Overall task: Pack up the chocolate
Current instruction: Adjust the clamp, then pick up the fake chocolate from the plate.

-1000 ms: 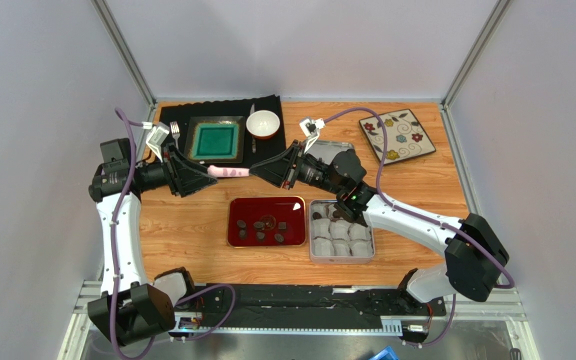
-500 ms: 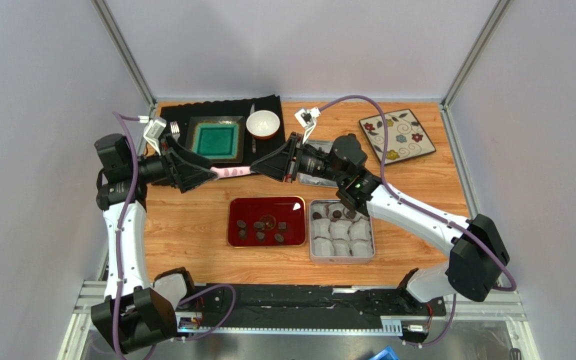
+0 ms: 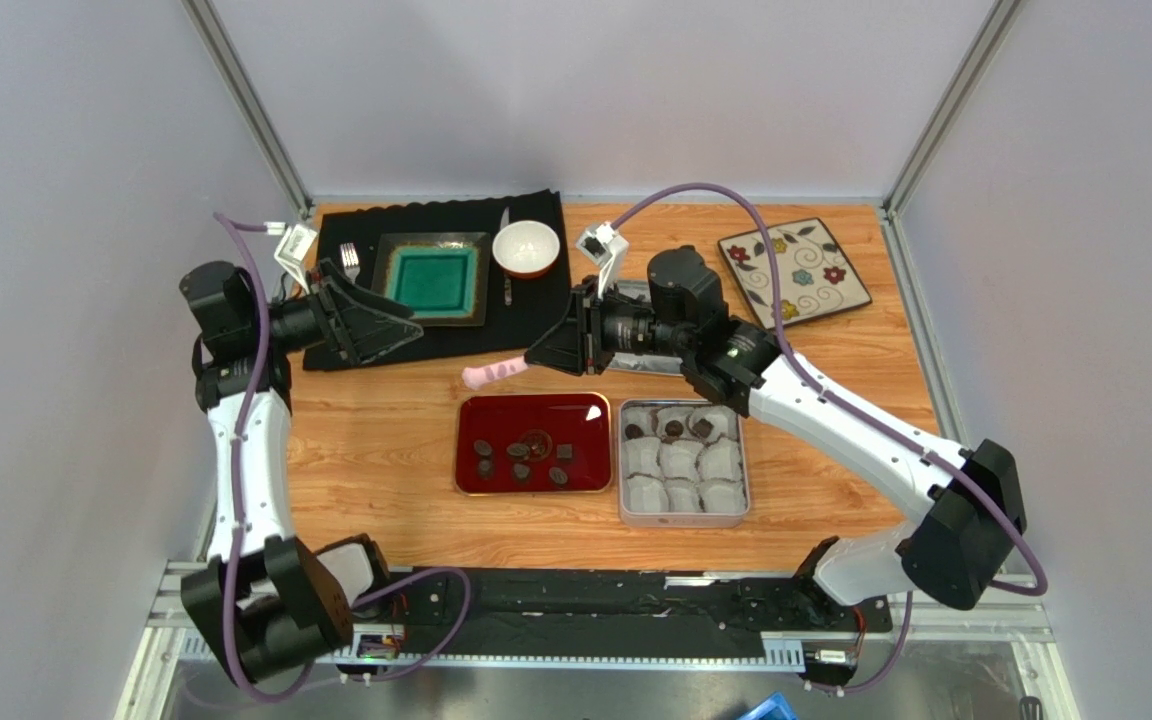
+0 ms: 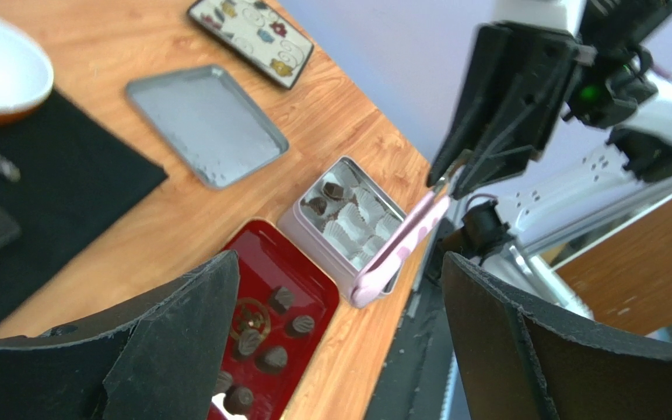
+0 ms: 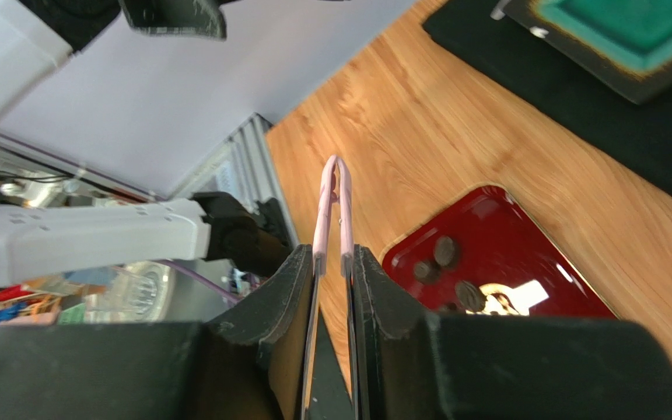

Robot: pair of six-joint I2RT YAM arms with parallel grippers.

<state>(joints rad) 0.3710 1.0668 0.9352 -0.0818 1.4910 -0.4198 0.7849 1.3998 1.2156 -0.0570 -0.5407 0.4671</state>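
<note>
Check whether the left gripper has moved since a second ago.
Yes. The left gripper pulled back left over the black mat, off the pink tongs, which the right gripper holds.

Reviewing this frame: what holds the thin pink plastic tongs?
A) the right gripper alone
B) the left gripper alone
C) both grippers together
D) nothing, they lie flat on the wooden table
A: the right gripper is shut on the thin pink plastic tongs, which stick out over the table, while the left gripper stands open and apart from them.
</note>
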